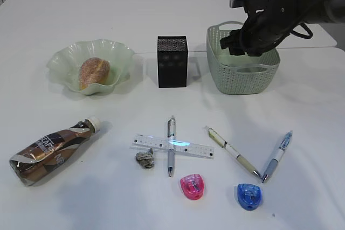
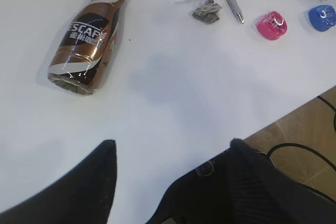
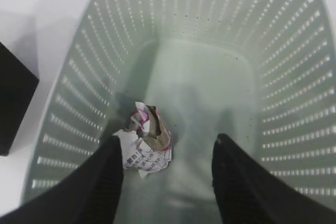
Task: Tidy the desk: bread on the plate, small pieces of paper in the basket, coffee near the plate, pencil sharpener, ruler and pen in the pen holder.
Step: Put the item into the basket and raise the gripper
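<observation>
We see the right tool (image 3: 165, 174) hanging inside the basket (image 1: 215, 63), a sage-green plastic tub with woven-look perforated walls, its two dark ribbed fingers (image 3: 102, 182) spread apart and gripping nothing; a crumpled wad of printed paper (image 3: 144, 142) lies on the smooth tub floor just beside the left finger. The left tool (image 2: 170, 166) hovers over the near edge of the desk (image 1: 161, 14), its black fingers likewise spread and empty. The bread (image 1: 94, 72), an oval golden bun dusted with sugar, sits in the plate (image 1: 64, 60), a translucent pale green glass dish with a ruffled rim. The pen holder (image 1: 172, 61), a square black mesh cup, stands between plate and basket. The coffee (image 1: 51, 151), a plastic bottle with a brown and white swirl label and white cap, lies on its side at the front left. The clear ruler (image 1: 194, 148) lies flat with a grey pen (image 1: 171, 152) crossing it, and a second small paper wad (image 1: 144, 159) touches its near edge. Further right we find a cream pen (image 1: 233, 152) and a blue-and-white pen (image 1: 276, 156), their tips nearly meeting, with a glossy pink sharpener (image 1: 192, 186) and a blue sharpener (image 1: 249, 195) in front. The desk is plain matte white; beyond its near edge, the left wrist view shows brown flooring (image 2: 307, 129) with black cables.
</observation>
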